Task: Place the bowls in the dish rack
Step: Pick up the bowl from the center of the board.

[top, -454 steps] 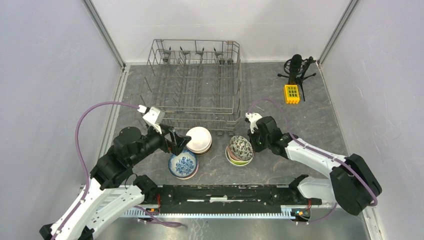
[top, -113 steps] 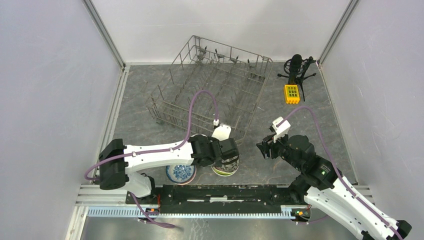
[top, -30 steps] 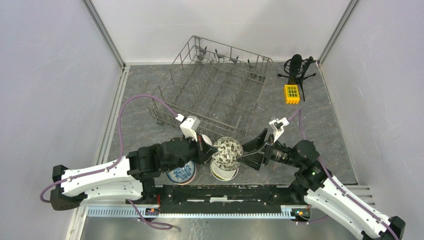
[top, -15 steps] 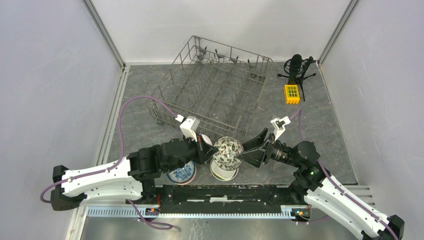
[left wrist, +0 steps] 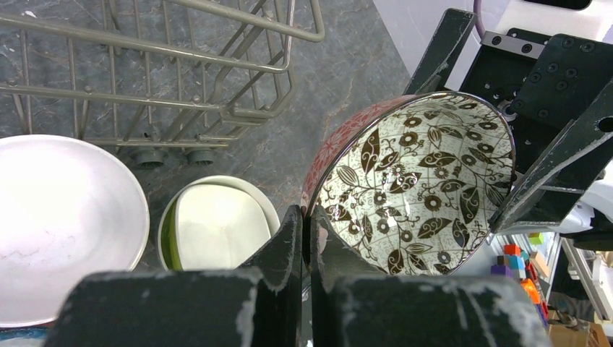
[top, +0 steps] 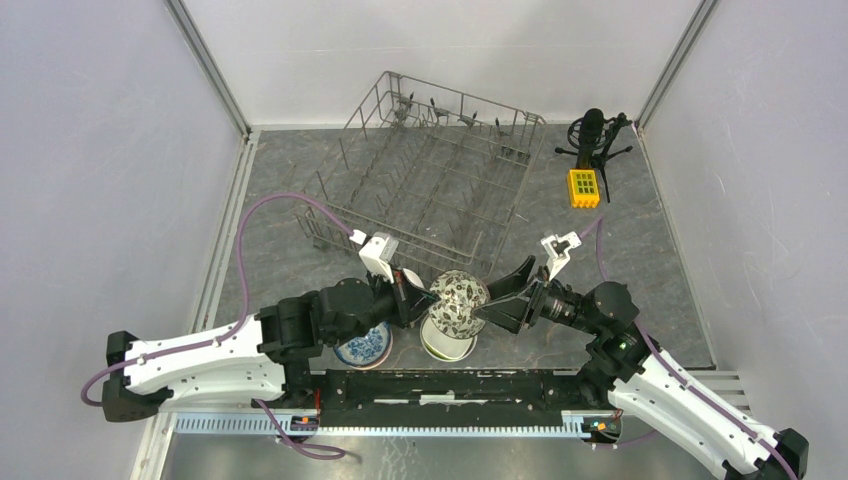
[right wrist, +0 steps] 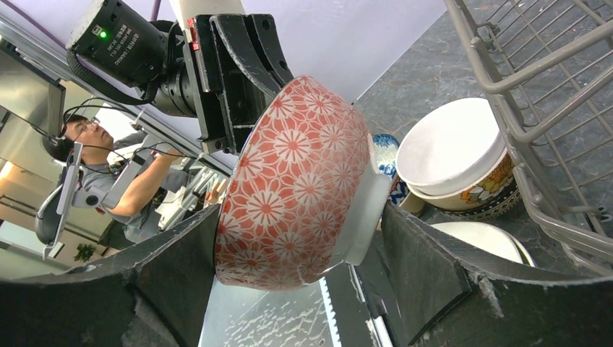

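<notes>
1. Top external view.
   - The left gripper (top: 418,300) is pinched fully shut on the rim of the round ceramic bowl with a brown leaf print inside and red flowers outside (top: 458,300).
   - That bowl is held on edge in the air above the lime green ceramic bowl with a white one nested in it (top: 447,347). It is just short of the near corner of the large grey wire dish rack (top: 430,185).
   - The right gripper (top: 495,298) is set with its jaws wide apart on either side of the same bowl.
   - No bowl is seen in the rack, and the blue-and-white patterned bowl (top: 362,347) sits on the table.
   - The rack lies skewed to the walls. A carry aimed as if it lay square could knock the bowl against the raised side wire.

2. Left wrist view.
   - Only a thin bite of rim is caught between the left fingers (left wrist: 289,238).
   - If this pinch were released before the other arm had a firm hold, the bowl would probably fall onto the green bowl directly below. It could also fall against the plain white ceramic bowl (left wrist: 58,224) beside it. Either could be chipped.

3. Right wrist view.
   - The bowl is bracketed from its rim to its white foot ring by the right arm's black fingers (right wrist: 426,275). Whether they press on it cannot be told.
   - Little flat surface is offered by the curved glazed wall and narrow foot, so the bowl could be squeezed out sideways or could swivel.
   - If both arms were moved while both were clamped, the rim could be strained.
</notes>
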